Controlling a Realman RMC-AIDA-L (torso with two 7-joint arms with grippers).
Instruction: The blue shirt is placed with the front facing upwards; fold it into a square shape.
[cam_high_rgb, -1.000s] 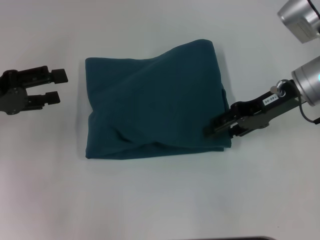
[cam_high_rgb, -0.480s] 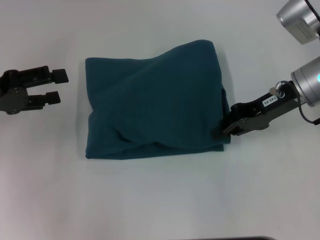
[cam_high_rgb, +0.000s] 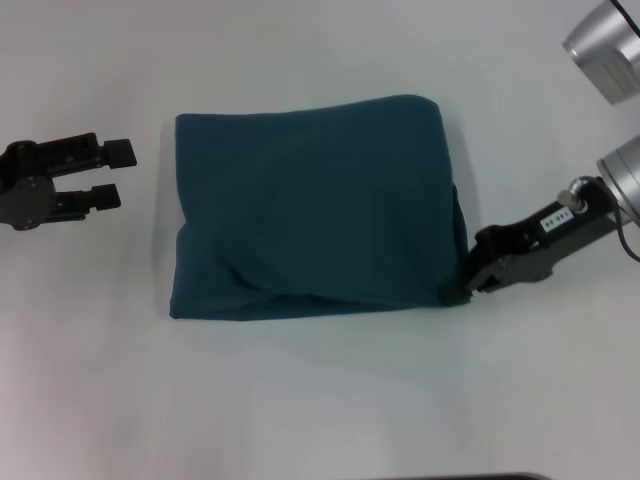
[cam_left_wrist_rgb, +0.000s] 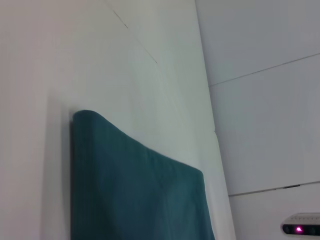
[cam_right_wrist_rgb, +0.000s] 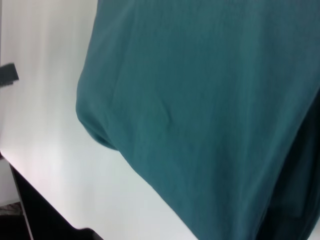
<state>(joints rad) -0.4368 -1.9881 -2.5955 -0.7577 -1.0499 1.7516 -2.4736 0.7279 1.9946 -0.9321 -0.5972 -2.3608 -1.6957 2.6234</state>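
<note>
The blue shirt (cam_high_rgb: 315, 205) lies folded into a near-square bundle on the white table (cam_high_rgb: 320, 400), roughly at the middle of the surface as seen from the head view. Plain dark teal fabric faces up; no lettering, collar or label is visible. The top surface is mostly flat, with a soft diagonal crease running across the near portion and a rounded fold at the near left corner. The far edge is straight, its right end rounded. Along the shirt's right side a lower layer shows slightly past the top layer.

The right gripper (cam_high_rgb: 462, 288) sits at the shirt's near right corner, its tip touching the edge of the fabric. Its fingers are nearly together and still closing; whether they are pinching cloth cannot be told, as the tips are masked by the gripper body and the shirt edge. The right wrist view shows the shirt close up (cam_right_wrist_rgb: 210, 100), filling most of that picture, with table beyond.

The left gripper (cam_high_rgb: 112, 172) rests well apart from the shirt's left edge, over bare table, fingers spread apart and holding nothing. The left wrist view shows one rounded corner of the shirt (cam_left_wrist_rgb: 130, 185) on the table
</note>
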